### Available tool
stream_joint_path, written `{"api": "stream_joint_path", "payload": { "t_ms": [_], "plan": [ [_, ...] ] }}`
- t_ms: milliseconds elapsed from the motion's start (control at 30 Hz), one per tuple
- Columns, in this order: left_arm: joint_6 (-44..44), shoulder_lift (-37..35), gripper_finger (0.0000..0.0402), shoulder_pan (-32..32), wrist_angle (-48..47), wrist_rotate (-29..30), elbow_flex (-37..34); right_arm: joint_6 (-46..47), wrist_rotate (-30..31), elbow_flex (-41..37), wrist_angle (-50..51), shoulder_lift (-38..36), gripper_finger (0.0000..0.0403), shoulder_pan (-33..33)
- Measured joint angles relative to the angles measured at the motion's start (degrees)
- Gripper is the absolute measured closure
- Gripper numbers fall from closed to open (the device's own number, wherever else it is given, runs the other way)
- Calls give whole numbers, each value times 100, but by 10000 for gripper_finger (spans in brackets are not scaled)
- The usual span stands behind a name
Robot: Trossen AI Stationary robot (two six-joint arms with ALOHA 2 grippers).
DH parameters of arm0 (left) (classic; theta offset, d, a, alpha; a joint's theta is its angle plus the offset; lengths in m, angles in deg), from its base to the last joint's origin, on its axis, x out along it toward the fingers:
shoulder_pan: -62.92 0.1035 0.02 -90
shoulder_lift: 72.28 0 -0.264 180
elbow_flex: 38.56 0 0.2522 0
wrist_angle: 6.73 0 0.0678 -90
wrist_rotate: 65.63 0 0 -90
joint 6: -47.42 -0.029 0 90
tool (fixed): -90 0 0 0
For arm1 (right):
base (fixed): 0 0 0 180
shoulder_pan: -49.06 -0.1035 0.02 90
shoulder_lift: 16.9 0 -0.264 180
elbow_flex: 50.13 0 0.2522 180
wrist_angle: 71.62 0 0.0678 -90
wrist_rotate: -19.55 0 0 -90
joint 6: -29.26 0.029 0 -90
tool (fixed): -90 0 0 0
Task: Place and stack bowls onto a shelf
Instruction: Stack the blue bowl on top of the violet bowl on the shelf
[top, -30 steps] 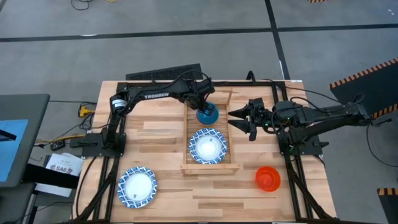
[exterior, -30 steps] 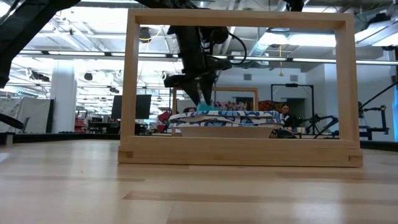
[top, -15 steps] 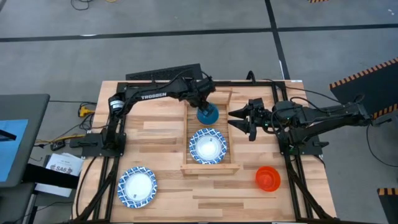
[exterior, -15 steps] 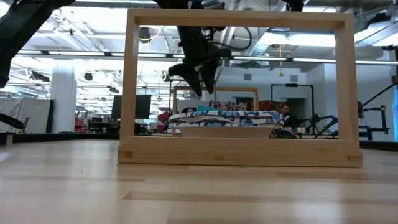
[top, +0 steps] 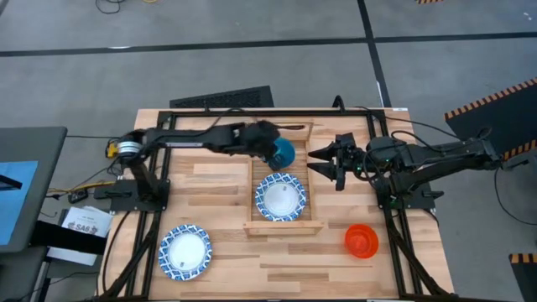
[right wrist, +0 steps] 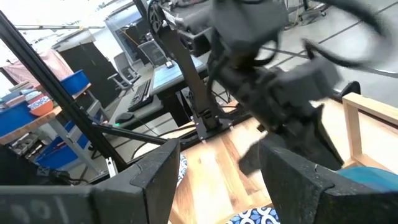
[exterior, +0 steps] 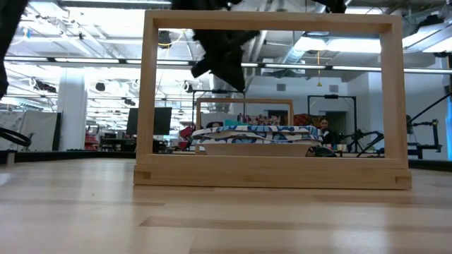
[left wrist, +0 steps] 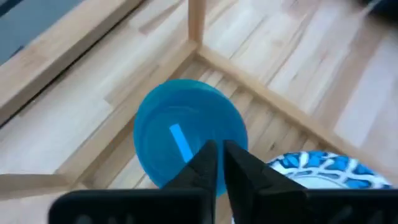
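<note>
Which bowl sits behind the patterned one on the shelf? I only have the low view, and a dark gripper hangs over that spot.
Observer: A teal bowl, at the far end of the shelf.
Operator: Is the gripper holding it?
Observer: No. The left gripper hangs above it, empty, fingers closed together.
Operator: And the other arm?
Observer: The right gripper waits open, just right of the shelf. An orange-red bowl and a second patterned bowl sit on the table.
</note>
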Motion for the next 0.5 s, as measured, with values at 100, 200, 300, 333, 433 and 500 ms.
{"api": "stream_joint_path", "payload": {
  "t_ms": [100, 200, 300, 333, 433, 500],
  "plan": [
    [-170, -667, 399, 36, 1444, -362, -1162, 0, 0, 0, 15, 0, 159, 0],
    [-158, -1237, 401, 76, 2988, -474, -2289, 0, 0, 0, 11, 0, 159, 2],
    [-164, -1498, 401, 144, 4369, -425, -3209, 0, 0, 0, 7, 0, 159, 10],
    [-190, -1502, 401, 165, 4754, -408, -3449, 0, 2, 0, 5, 0, 159, 10],
    [-437, -1392, 401, 209, 5416, -406, -3931, 0, 5, 0, -2, 0, 159, 9],
    [-651, -1234, 401, 247, 5686, -406, -4113, 0, 9, 0, -4, 0, 159, 11]
  ]
}}
